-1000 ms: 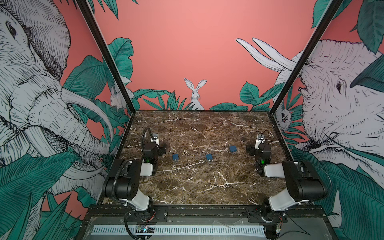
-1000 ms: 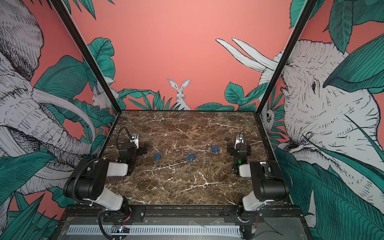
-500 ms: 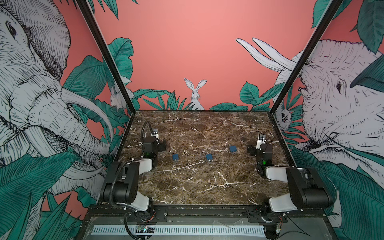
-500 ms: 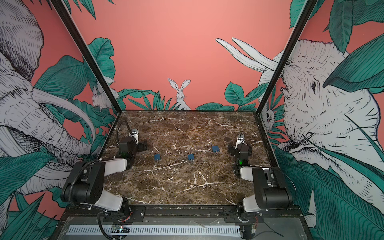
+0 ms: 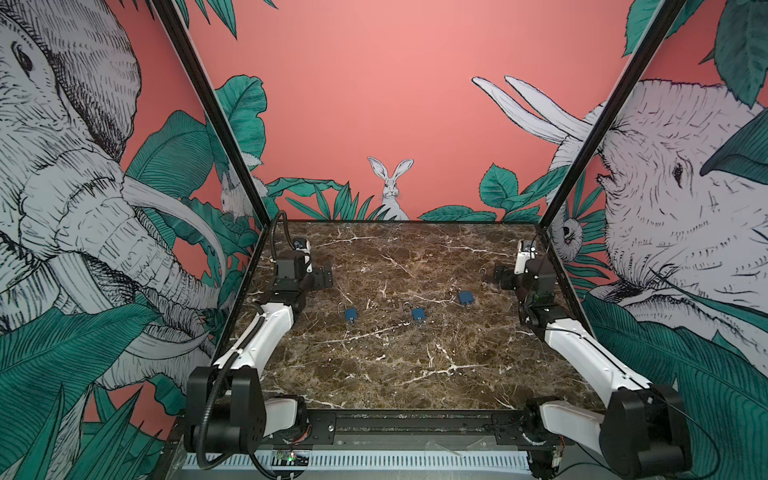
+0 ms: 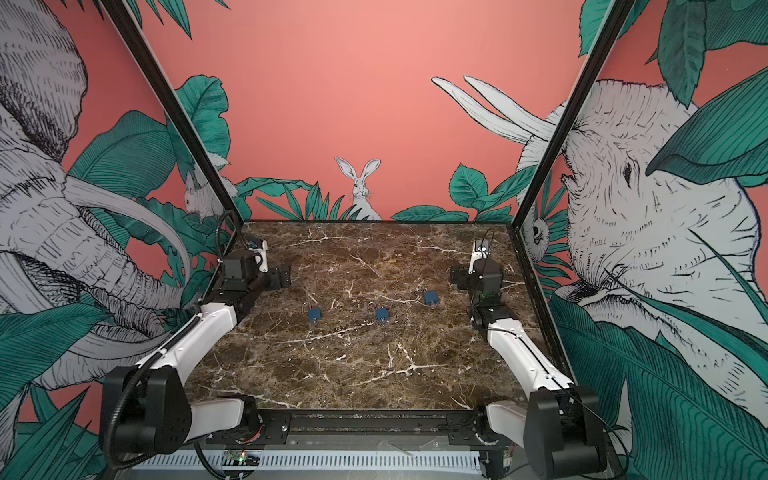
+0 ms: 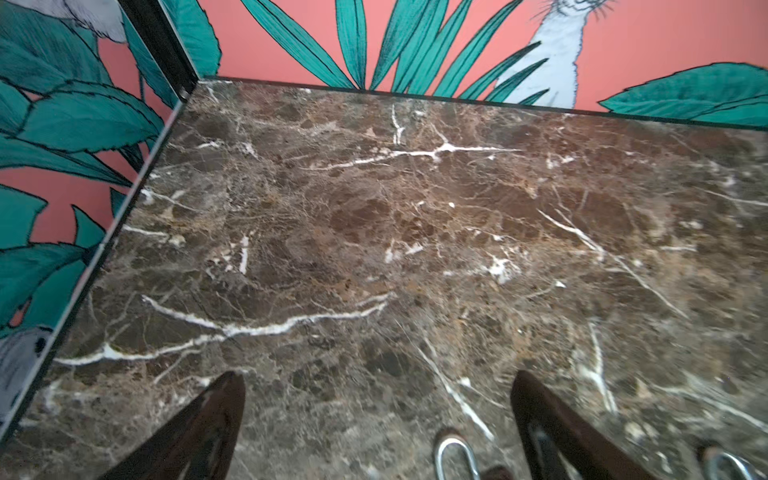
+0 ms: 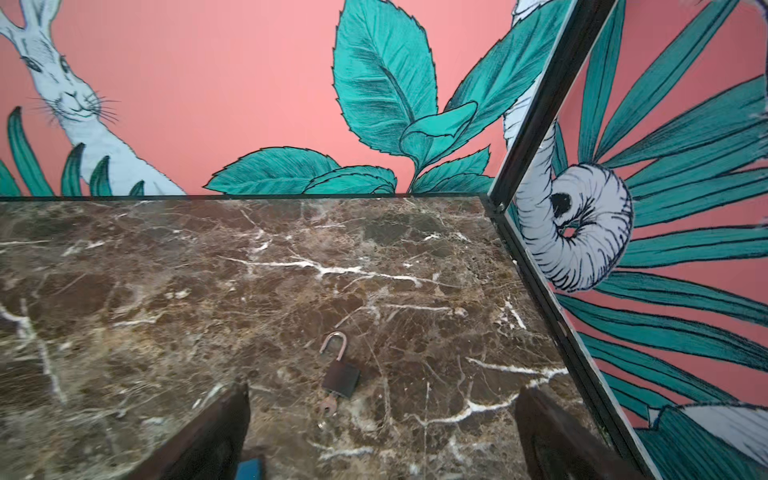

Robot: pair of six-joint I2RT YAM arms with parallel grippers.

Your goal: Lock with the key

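Three small blue padlocks with silver shackles lie in a loose row across the middle of both top views, on a brown, white-veined marble tabletop (image 5: 395, 374). The left blue padlock (image 5: 351, 314) and the middle blue padlock (image 5: 418, 314) are level, and the right blue padlock (image 5: 466, 297) lies slightly higher. The right wrist view shows a dark brown padlock (image 8: 340, 376) lying flat with its shackle sprung open and a small key (image 8: 328, 405) in its base. The left gripper (image 7: 378, 380) hangs at mid-left of both top views and the right gripper (image 8: 384, 390) at mid-right. Both have their jaws spread wide, gripping nothing.
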